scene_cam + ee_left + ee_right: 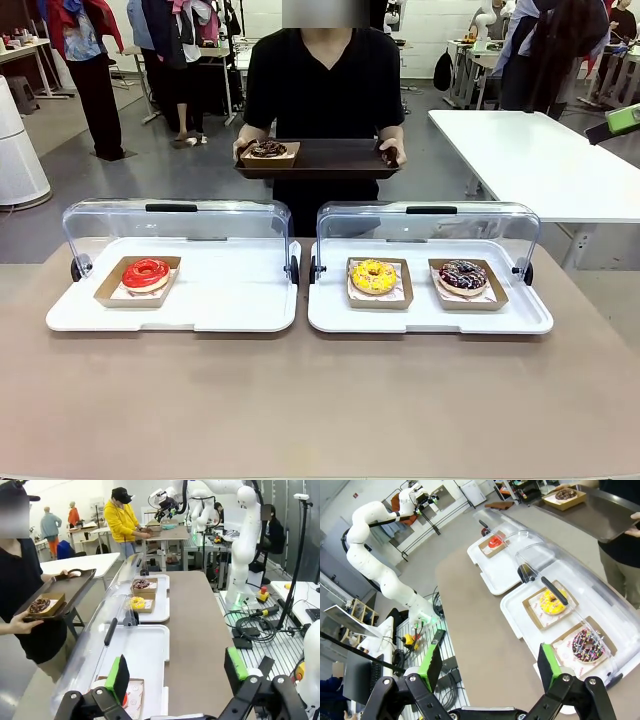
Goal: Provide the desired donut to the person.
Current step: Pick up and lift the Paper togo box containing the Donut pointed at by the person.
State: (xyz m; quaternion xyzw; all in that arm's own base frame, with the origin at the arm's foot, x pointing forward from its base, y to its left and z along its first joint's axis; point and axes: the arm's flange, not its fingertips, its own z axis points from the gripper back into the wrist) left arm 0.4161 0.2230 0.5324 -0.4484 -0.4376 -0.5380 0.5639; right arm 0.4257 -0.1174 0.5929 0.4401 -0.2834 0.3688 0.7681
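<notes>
Both pincers hang wide open and empty above the worktop point(320, 400). The left pincer point(176, 669) is high up and well away from the red donut point(146, 273) on the left white tray point(235, 295). The right pincer point(489, 661) is also high up, well away from the sprinkled chocolate donut point(462, 275), which shares the right white tray point(420, 318) with the yellow donut point(373, 276). The clear lids point(170, 222) stand raised along the trays' far edges. Past the worktop's far edge the person point(322, 80) holds a dark tray point(330, 158) carrying a boxed chocolate donut point(267, 149). Which donut is wanted I cannot tell. Red probably suits the left arm and the other two the right. Being round, each allows a grip from any side.
</notes>
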